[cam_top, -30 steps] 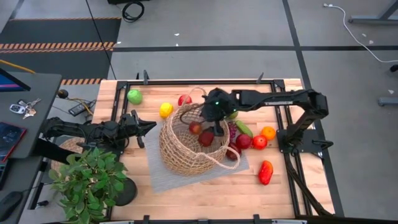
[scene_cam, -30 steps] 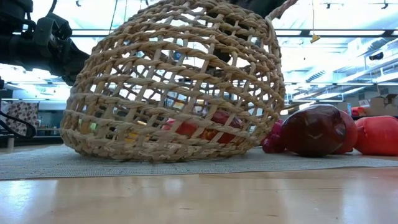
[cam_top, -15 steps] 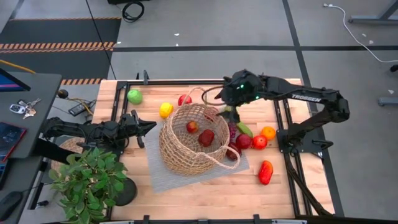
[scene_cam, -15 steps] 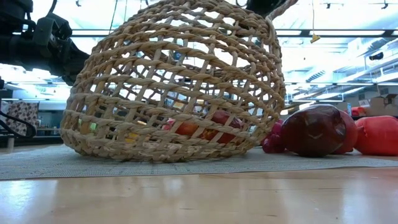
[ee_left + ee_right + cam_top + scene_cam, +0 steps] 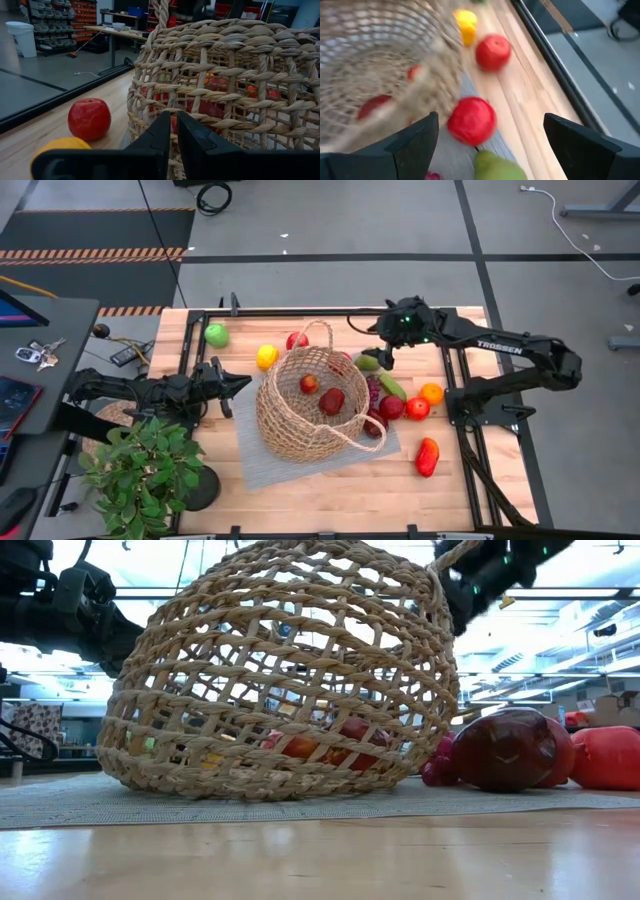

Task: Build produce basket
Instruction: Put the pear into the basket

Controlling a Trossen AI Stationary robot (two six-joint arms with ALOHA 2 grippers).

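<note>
Basket part-filled, right gripper being held wide and empty at its far rim

The basket is being kept on the grey mat at the table's middle, two red fruits lying inside, the rest of the produce lying around it. The right gripper is being carried above the green pear with its jaws spread and nothing between them; the left gripper, jaws pressed together, is being parked just beside the basket's left wall. A low descent is likely to knock the pear or the red fruit rolling, or to catch the looped handle and tip the basket. The right wrist view is showing that red fruit tucked against the weave, which is being hidden from the low view.
</note>
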